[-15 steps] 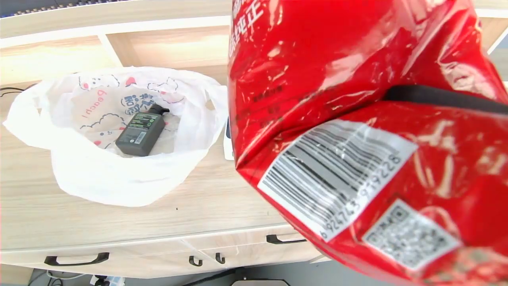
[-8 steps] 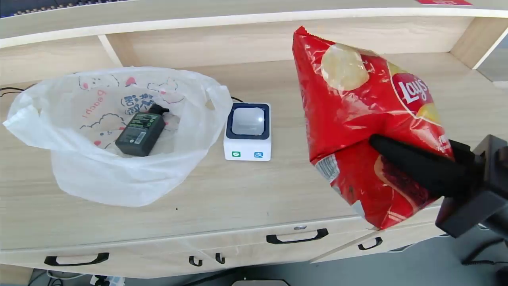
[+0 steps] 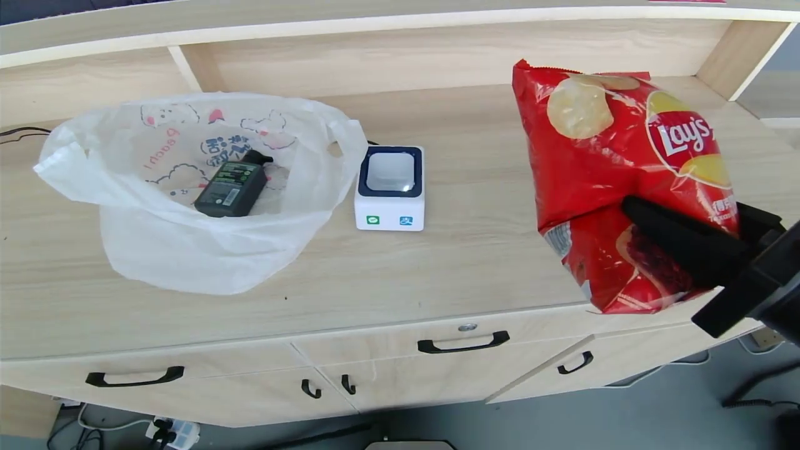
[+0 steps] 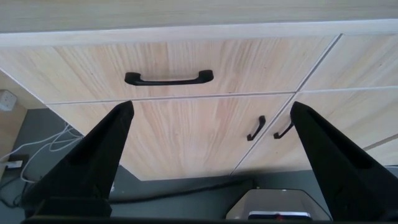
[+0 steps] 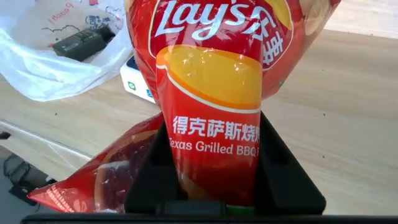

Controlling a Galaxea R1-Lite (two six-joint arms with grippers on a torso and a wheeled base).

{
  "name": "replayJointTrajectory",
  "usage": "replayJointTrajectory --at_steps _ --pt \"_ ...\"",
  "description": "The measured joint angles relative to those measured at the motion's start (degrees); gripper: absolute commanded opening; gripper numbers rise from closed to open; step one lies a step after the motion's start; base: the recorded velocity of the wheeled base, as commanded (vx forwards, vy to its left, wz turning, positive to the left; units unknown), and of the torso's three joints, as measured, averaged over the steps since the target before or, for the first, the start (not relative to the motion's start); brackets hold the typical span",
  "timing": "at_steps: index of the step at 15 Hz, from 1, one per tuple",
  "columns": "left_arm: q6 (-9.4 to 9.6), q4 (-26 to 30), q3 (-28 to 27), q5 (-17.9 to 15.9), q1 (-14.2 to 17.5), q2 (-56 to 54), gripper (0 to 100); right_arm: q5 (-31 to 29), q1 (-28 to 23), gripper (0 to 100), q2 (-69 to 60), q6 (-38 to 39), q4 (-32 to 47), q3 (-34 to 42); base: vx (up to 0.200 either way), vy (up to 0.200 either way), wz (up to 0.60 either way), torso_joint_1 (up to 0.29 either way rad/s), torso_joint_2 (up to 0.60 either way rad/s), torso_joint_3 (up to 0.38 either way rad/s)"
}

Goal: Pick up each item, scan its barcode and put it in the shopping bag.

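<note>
My right gripper [image 3: 687,240] is shut on a red bag of crisps [image 3: 619,181], holding it upright above the counter's right front edge. In the right wrist view the crisps bag [image 5: 214,93] is pinched between the black fingers [image 5: 283,165]. A white shopping bag [image 3: 187,187] lies open on the left of the counter with a dark pump bottle [image 3: 231,187] inside it. The white barcode scanner [image 3: 389,195] stands just to the right of the shopping bag. My left gripper [image 4: 208,162] is open, low in front of the drawers, with nothing between its fingers.
The wooden counter [image 3: 437,262] has a raised back shelf [image 3: 375,50] and drawers with black handles [image 3: 462,344] along its front. Bare counter lies between scanner and crisps. Cables and a power strip [image 3: 172,431] lie on the floor at the lower left.
The crisps bag has swung away from the camera, down and right, turning its front to view. The head camera has shifted, so the counter sits slightly higher in view.
</note>
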Motion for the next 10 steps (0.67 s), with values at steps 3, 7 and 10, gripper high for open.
replayJointTrajectory --at_steps 3,7,10 --pt "-0.16 0.1 0.0 0.0 0.0 0.0 100 0.0 -1.1 0 -0.3 1.3 0.0 0.0 0.0 0.133 0.0 0.016 0.01 0.0" --pt "-0.65 0.0 0.0 0.0 -0.1 0.0 100 0.2 -2.9 0 -0.7 3.9 0.0 0.7 0.0 0.2 0.0 0.004 0.01 0.004" --pt "-0.89 0.0 0.0 0.0 0.0 0.0 100 0.7 -3.5 0 -0.8 4.5 0.0 1.4 0.0 0.2 0.0 -0.001 0.0 0.002"
